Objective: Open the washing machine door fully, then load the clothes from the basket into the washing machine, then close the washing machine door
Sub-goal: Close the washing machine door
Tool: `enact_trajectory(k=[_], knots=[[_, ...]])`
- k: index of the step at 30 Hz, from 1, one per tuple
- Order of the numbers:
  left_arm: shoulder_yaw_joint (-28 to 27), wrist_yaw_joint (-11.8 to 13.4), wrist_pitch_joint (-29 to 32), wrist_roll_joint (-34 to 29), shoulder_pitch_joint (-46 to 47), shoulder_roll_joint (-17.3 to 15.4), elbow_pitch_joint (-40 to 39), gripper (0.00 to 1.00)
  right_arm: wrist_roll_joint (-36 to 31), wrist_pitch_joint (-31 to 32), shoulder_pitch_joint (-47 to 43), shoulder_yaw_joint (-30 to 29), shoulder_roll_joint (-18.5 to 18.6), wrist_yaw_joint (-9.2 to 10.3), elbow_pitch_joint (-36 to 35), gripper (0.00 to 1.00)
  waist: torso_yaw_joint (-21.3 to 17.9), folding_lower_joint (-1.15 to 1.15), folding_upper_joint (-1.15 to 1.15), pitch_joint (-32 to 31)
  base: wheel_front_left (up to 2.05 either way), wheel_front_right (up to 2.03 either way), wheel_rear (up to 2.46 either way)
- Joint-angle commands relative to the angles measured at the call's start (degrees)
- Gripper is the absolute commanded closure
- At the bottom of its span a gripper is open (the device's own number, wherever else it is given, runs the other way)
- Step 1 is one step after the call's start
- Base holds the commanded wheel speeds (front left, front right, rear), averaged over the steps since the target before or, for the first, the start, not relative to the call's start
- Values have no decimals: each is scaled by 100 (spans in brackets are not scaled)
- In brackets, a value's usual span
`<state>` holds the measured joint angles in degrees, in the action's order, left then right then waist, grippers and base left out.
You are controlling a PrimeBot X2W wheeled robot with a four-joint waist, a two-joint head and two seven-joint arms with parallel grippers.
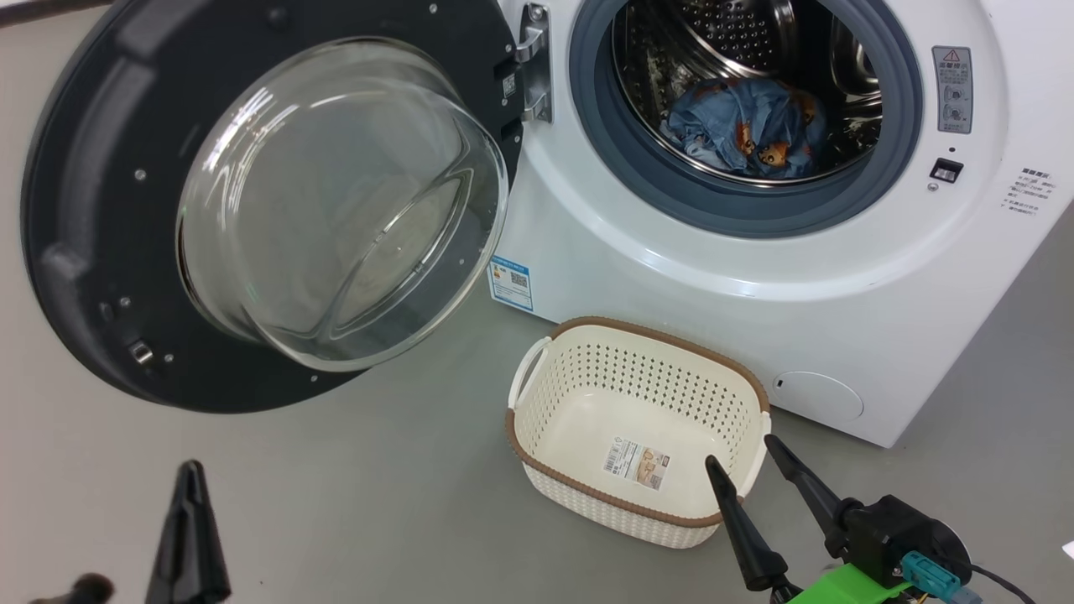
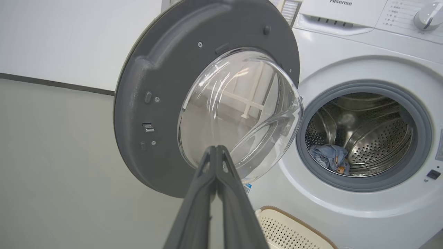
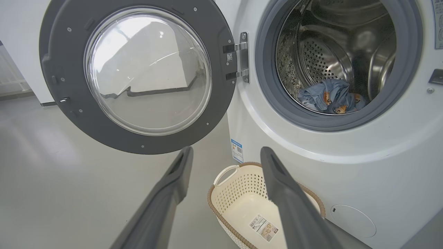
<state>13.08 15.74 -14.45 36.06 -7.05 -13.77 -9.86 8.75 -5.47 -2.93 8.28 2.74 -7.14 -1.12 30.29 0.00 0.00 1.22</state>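
A: Left end effector (image 1: 192, 468): fingers pressed together, holding nothing, low at left. Washing machine door (image 1: 92, 218) stands wide open above it.
B: Clothes (image 1: 742, 126)?
A: In the drum of the washing machine (image 1: 755, 277). Basket (image 1: 663, 337) sits on the floor in front, no garment inside. Right end effector (image 1: 740, 450): fingers apart, at the basket's near rim.
B: Loading looks finished, so closing is in hand. The next move likely calls for pushing the door's outer edge toward the opening until it latches.

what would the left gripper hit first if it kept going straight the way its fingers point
Most likely the washing machine door: the left gripper, shut, aims at the lower part of its glass bowl, near the dark rim. Nothing stands between them, though depth is unclear.
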Motion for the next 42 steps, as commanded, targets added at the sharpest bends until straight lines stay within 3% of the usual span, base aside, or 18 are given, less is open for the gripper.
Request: enact_trajectory(k=[1, 5, 9, 11, 14, 19, 26, 32, 42], knots=[[-305, -116, -54, 152, 119, 13, -212, 100, -11, -53, 199, 134, 14, -35, -162, 0, 0, 0, 0, 3, 0, 0, 0], [-853, -855, -54, 1203, 109, 568, -489, 100, -58, -46, 208, 126, 14, -35, -195, 0, 0, 0, 0, 26, 0, 0, 0], [-1319, -1682, -53, 2809, 189, 912, -645, 100, -71, -27, 197, 113, 14, -35, -231, 0, -4, 0, 0, 50, 0, 0, 0], [-1524, -1959, -28, 3534, 278, 957, -692, 100, -79, -16, 190, 99, 14, -35, -246, 0, -6, 0, 0, 63, 0, 0, 0], [-1893, -2144, 42, 4324, 474, 917, -757, 100, -91, -5, 168, 78, 14, -35, -270, 0, -12, 0, 0, 71, 0, 0, 0], [-2677, -2255, 112, 5032, 985, 481, -641, 100, -117, 51, 139, 38, 14, -35, -349, 0, -6, 0, 0, 158, 0, 0, 0], [-3397, -2299, 500, 5992, 2334, -315, 526, 100, -220, 171, 229, 56, 14, -35, -441, 0, 15, 0, 0, 338, 0, 0, 0], [-3506, -2269, 1142, 6638, 3460, -954, 2096, 100, -251, 204, 245, 72, 14, -35, -492, 0, 6, 0, 0, 414, 0, 0, 0], [-3426, -2026, 1681, 6584, 4331, -1907, 3989, 100, -258, 313, 323, 231, 86, -35, -574, 0, -369, 0, 0, 623, 0, 0, 0]])
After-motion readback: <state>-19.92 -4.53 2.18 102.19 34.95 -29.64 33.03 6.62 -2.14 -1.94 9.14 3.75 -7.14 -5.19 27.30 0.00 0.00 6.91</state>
